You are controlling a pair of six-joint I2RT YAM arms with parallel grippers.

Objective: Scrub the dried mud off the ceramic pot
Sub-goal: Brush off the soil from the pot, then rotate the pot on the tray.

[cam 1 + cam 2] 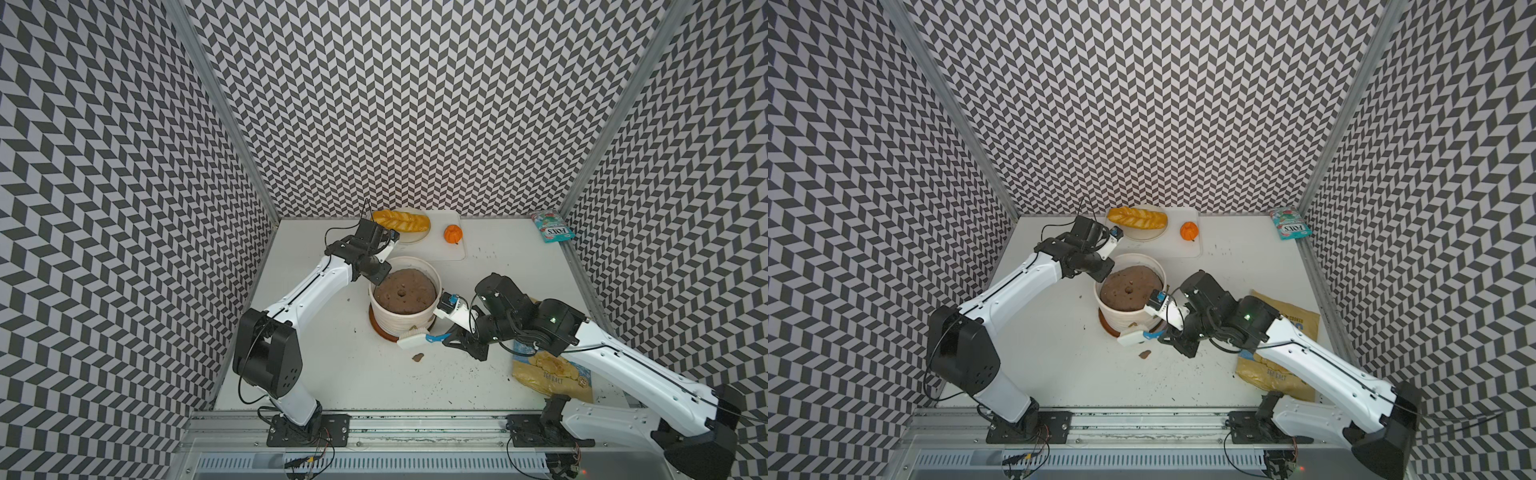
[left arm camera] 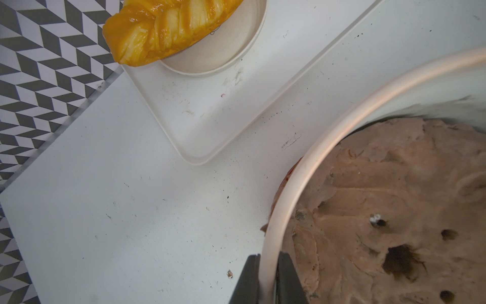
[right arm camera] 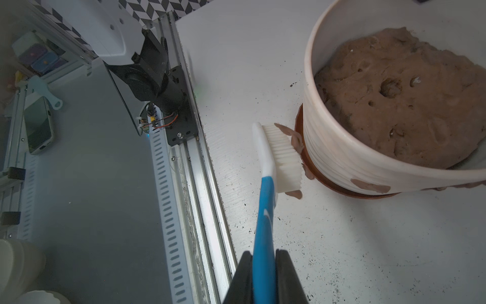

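**Top views.** The ceramic pot (image 1: 401, 322) stands upright on its saucer (image 1: 380, 332) near the middle of the surface (image 1: 332, 374). It is filled with a brown soil mass (image 1: 405, 293). The left hand (image 1: 377, 277) meets the pot rim on the far side, toward the left arm. The right hand (image 1: 446, 337) carries a brush (image 1: 411, 340), and the white brush head is just short of the foot of the pot on the near side. In both top views one flake of dried mud (image 1: 417, 356) lies on the surface just beside the brush head, apart from the pot (image 1: 1121, 320).

**Left wrist view.** The left hand (image 2: 268, 263) is clamped on the pot rim (image 2: 315, 147). One jaw stands outside the wall and the other inside, over the soil mass (image 2: 394, 184). Beyond the pot, a tray (image 2: 210, 118) carries a plate (image 2: 236, 52) with a bread loaf (image 2: 163, 29) on it.

**Right wrist view.** The right hand (image 3: 264, 256) is clenched on the blue handle of the brush (image 3: 278, 155). The bristles face the ribbed wall of the pot (image 3: 342, 158) and are just short of it low down, at the saucer (image 3: 323, 179). One blotch of dried mud (image 3: 370, 186) sits on the wall just above the saucer. Further brown pieces show around the bristle tips. Dark specks are scattered on the surface (image 3: 342, 250).
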